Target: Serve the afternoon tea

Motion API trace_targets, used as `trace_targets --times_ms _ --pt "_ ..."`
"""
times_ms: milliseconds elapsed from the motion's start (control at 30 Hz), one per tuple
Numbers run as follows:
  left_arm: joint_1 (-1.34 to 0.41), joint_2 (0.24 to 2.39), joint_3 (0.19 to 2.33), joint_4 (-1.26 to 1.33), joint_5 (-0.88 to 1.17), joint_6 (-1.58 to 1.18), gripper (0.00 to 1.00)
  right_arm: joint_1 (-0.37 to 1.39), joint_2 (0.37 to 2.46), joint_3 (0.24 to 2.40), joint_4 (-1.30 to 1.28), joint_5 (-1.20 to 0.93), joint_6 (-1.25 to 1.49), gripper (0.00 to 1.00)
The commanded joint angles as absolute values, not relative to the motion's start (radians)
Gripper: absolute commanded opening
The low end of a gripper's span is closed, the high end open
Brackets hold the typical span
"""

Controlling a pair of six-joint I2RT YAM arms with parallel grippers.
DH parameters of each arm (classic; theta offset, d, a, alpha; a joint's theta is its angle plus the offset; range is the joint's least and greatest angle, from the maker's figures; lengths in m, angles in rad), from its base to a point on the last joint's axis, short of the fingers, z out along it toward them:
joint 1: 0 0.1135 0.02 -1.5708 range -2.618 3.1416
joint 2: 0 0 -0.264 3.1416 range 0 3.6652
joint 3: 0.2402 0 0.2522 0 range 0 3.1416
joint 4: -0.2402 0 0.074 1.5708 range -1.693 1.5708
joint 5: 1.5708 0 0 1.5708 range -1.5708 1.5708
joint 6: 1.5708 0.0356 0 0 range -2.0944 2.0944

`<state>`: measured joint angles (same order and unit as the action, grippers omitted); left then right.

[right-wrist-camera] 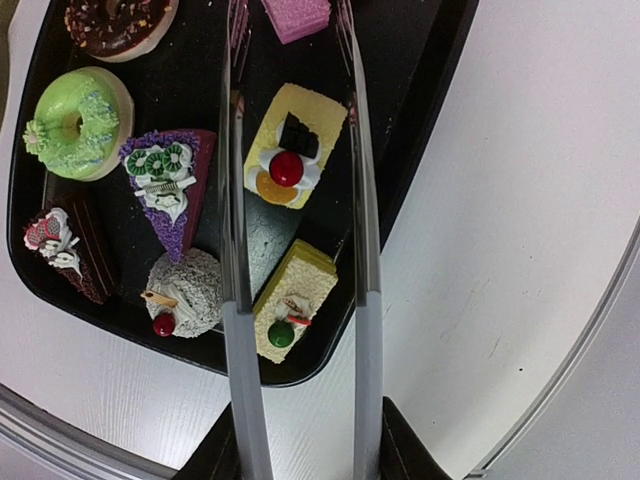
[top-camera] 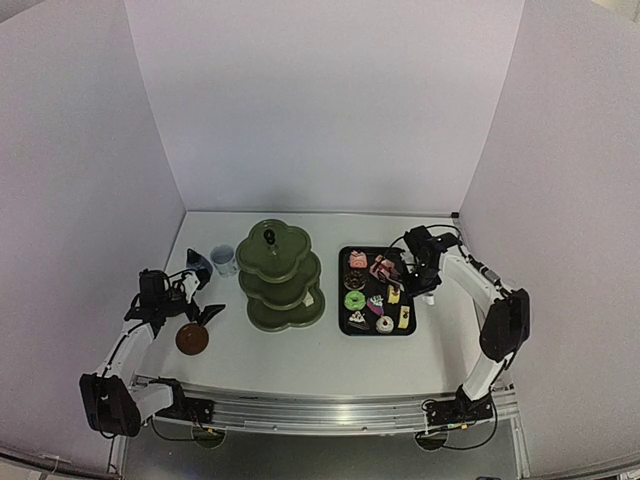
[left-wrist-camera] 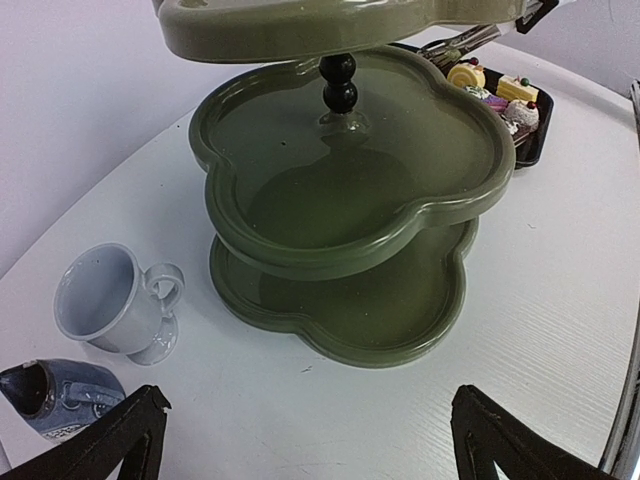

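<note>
Right pincer (right-wrist-camera: 308,455) is clenching the metal tongs (right-wrist-camera: 236,250); you're straddling the yellow cherry-topped pastry (right-wrist-camera: 292,140) on the tray (right-wrist-camera: 405,90), its long axis running roughly along the blades. The green stand (top-camera: 283,280) is sitting to your left.

Both the left arm (top-camera: 135,340) and the right arm (top-camera: 478,285) have white tubular links with bulky black housings at the joints. Thin black cables loop loosely along each arm and trail at the bases. Wrist units are black and boxy. On the left gripper (left-wrist-camera: 308,400), the fingers (left-wrist-camera: 110,440) are matte black wedges that taper to blunt points. On the right gripper (right-wrist-camera: 312,445), the fingers (right-wrist-camera: 408,452) are black too, and only their angular ends show. Screws and markings are too small to make out.
</note>
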<state>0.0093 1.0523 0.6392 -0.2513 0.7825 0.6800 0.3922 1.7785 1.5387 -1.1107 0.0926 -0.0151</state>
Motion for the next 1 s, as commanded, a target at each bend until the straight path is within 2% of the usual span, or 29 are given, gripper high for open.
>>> trace_targets --times_ms 0,267,433,533,800,967 --pt "0.006 1.035 0.649 -0.250 0.778 0.683 0.99 0.388 1.814 1.599 -1.103 0.051 -0.052 0.36" --pt "0.006 1.038 0.646 -0.249 0.776 0.683 1.00 0.388 1.854 1.633 -1.101 0.028 -0.059 0.34" --pt "0.006 1.040 0.645 -0.237 0.772 0.664 0.99 0.388 1.860 1.643 -1.100 0.014 -0.055 0.07" --pt "0.006 1.044 0.640 -0.196 0.749 0.580 0.99 0.389 1.834 1.648 -1.102 0.008 -0.044 0.00" --pt "0.006 1.019 0.591 -0.003 0.578 0.175 1.00 0.411 1.705 1.685 -1.098 -0.024 0.030 0.00" --pt "0.008 0.991 0.537 0.051 0.484 0.029 1.00 0.485 1.652 1.666 -1.101 0.026 0.064 0.00"
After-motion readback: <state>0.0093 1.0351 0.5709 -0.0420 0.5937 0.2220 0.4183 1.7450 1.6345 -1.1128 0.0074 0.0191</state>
